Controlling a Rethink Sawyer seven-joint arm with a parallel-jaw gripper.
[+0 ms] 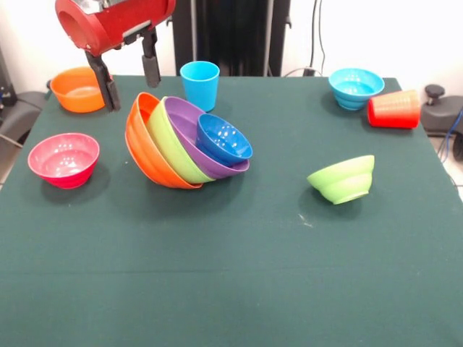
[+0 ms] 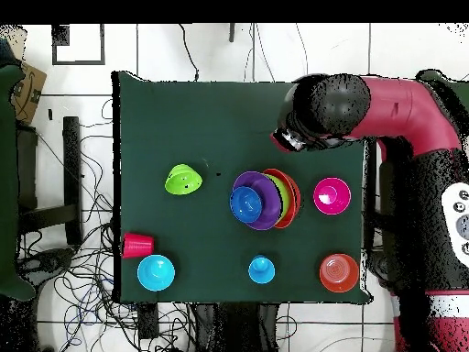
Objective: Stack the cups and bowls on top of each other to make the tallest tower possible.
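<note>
The tower (image 1: pixel 189 141) is a nest of large orange, lime green and purple bowls with a small dark blue bowl (image 1: pixel 224 137) inside. It lies tipped on its side at the table's middle left and also shows in the overhead view (image 2: pixel 264 199). My gripper (image 1: pixel 130 76) hangs open and empty high above the table, on the near side of the tower's orange rim. The light blue cup (image 1: pixel 200 83) stands upright behind the tower. The red cup (image 1: pixel 394 110) lies on its side at the far right. Loose bowls are small orange (image 1: pixel 77 89), magenta-red (image 1: pixel 64 159), light blue (image 1: pixel 356 87) and small lime green (image 1: pixel 342 179), the last tilted.
The green-covered table (image 1: pixel 231 289) has its edges in view on all sides. The red arm (image 2: pixel 403 101) reaches over the table's right side in the overhead view. Cables and chairs lie on the floor around the table.
</note>
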